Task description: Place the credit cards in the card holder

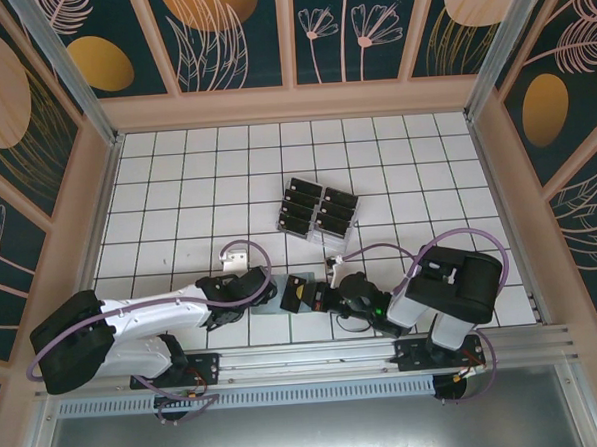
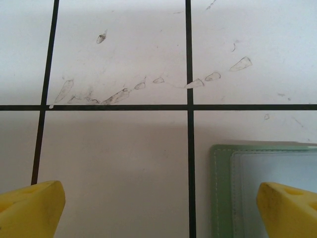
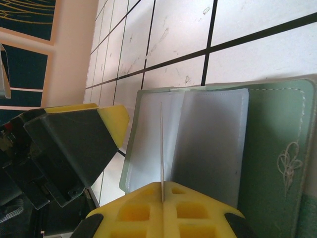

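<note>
Over card holder [image 3: 277, 148], right end effector [image 3: 162, 192] pinching credit card [image 1: 300, 294], left end effector [image 2: 158, 208] apart

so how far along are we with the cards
Early. The card holder lies open, its clear pockets looking empty. The right fingers are shut on one card, edge-on over a pocket; the left fingers hang open at its corner. The remaining black cards sit farther out, not yet loaded.

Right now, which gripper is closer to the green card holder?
Right. The right gripper sits over the card holder's open pocket, pinching a credit card; the left gripper stands open at its corner.
</note>
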`<state>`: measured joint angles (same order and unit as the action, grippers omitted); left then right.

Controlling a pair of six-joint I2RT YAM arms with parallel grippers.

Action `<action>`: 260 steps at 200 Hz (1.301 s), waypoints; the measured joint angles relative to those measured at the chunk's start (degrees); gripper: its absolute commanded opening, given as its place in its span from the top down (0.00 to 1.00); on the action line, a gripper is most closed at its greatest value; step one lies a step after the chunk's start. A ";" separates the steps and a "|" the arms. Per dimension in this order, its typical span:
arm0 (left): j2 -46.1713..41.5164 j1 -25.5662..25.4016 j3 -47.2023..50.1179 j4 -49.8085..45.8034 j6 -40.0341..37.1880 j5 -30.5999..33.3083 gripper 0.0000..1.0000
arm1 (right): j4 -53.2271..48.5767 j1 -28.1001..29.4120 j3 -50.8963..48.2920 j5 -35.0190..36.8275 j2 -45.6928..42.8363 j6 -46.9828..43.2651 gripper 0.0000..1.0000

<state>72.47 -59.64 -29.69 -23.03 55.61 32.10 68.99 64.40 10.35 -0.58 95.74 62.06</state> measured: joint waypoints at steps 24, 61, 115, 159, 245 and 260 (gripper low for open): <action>-0.11 0.00 0.11 -0.15 -0.02 -0.02 0.01 | -0.17 -0.20 0.00 -0.63 0.00 0.00 1.00; 0.35 0.00 1.57 0.07 0.02 -0.33 0.01 | -0.22 -0.24 0.00 -1.07 0.04 0.02 1.00; 1.77 0.00 2.40 1.40 0.63 -0.98 0.01 | 0.07 -1.51 0.26 -3.26 1.88 0.39 1.00; 2.54 0.00 2.54 2.73 1.31 -0.94 0.01 | 0.96 -2.47 0.61 -4.98 2.95 1.14 1.00; 1.81 -0.07 4.07 4.79 3.26 -0.59 0.01 | 1.36 -3.98 2.62 -8.79 5.62 1.33 1.00; 1.38 -0.07 4.28 4.76 3.67 -0.52 0.01 | 1.31 -4.20 3.10 -9.66 6.01 1.33 1.00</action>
<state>73.84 -59.70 -25.41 -18.26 59.29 31.57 70.30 60.20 13.45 -10.24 101.75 63.40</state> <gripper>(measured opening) 0.988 0.046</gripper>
